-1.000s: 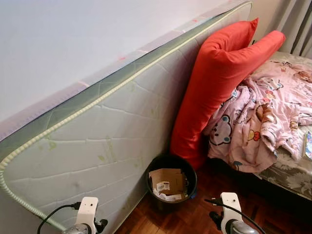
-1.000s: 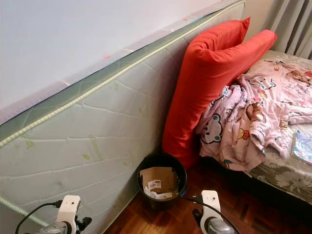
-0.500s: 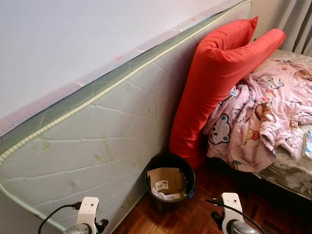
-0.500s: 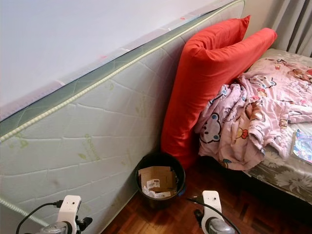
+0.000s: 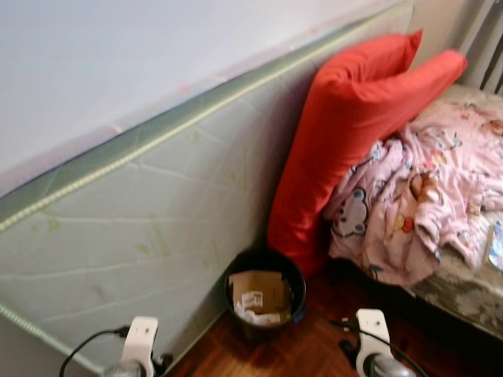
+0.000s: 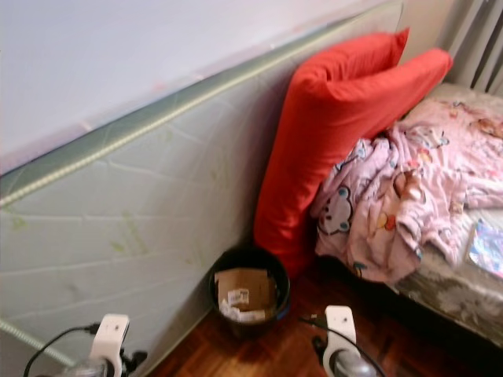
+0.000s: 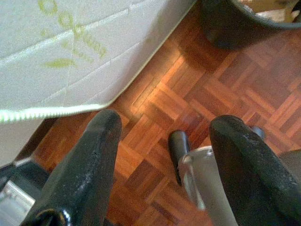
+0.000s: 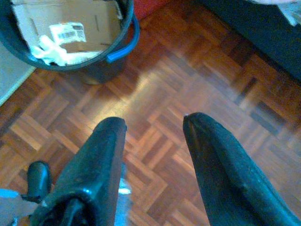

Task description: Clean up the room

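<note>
A folded red cushion stands on end between a mattress [image 5: 149,236] propped against the wall and the bed [image 5: 464,287], where a pink cartoon-print blanket [image 5: 409,204] lies rumpled and hangs over the edge. On the parquet floor [image 8: 188,94] at the foot of the cushion sits a black bin [image 5: 266,292] holding a flattened cardboard box [image 5: 255,289] and crumpled white paper. The box carries a white label with a barcode [image 8: 67,32]; its print is too small to read. The mattress cover shows pale green lettering [image 7: 66,23], seen at an angle and not legible. A shiny packet [image 6: 487,247] lies on the bed near the blanket; its markings are blurred.

Both arms hang low over the floor. The left gripper [image 7: 164,155] has its black fingers spread wide with nothing between them, above bare parquet just beside the mattress's lower corner. The right gripper [image 8: 153,146] is likewise released and empty, over the floor near the bin, whose blue handle [image 8: 124,44] shows at the rim.

Compared with half a second ago, the head views are blurred and the whole scene has shifted slightly, so the camera is moving; the bin, cushion and blanket keep the same places relative to each other.
</note>
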{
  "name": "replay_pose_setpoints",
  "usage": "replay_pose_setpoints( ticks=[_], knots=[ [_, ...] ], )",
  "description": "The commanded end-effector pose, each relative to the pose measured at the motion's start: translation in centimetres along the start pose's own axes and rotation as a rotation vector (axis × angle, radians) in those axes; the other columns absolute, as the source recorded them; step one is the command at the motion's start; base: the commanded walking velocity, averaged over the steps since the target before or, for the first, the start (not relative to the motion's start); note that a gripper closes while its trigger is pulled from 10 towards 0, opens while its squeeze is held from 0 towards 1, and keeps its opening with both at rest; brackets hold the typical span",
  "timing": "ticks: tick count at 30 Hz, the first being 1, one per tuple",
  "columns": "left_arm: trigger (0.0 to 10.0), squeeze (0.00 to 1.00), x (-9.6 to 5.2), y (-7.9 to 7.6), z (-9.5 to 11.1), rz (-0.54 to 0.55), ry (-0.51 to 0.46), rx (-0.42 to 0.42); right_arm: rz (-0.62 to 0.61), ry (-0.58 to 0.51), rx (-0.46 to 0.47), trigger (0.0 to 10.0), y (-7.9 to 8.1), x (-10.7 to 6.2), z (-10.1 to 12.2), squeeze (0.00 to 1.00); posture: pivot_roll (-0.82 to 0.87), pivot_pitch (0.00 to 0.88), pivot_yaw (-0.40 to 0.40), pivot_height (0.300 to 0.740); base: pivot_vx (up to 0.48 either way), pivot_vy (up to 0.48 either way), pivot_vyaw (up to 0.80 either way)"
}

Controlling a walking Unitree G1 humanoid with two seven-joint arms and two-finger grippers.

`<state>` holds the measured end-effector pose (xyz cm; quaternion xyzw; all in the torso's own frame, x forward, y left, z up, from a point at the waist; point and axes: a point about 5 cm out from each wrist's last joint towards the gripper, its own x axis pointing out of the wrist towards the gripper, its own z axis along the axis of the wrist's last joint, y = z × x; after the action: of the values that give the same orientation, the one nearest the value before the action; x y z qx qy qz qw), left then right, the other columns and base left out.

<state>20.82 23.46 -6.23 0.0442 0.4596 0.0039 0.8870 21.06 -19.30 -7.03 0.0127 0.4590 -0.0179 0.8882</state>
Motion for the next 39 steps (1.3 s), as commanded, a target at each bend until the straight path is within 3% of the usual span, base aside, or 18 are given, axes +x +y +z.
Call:
replay_pose_setpoints(
  ticks=[1,39],
  knots=[
    [10.0,0.00,0.04,-0.17,0.11,-0.005,0.001,0.015,-0.020,0.003,0.009,10.0,-0.56,-0.07,-0.12,0.00,0.05,0.000,0.011,0.740,0.000,-0.371,0.00],
    [10.0,0.00,0.05,-0.16,0.13,-0.006,0.002,0.016,-0.034,-0.002,0.010,10.0,-0.64,-0.07,-0.07,0.00,0.04,0.000,0.013,0.740,0.000,-0.371,0.00]
  ],
)
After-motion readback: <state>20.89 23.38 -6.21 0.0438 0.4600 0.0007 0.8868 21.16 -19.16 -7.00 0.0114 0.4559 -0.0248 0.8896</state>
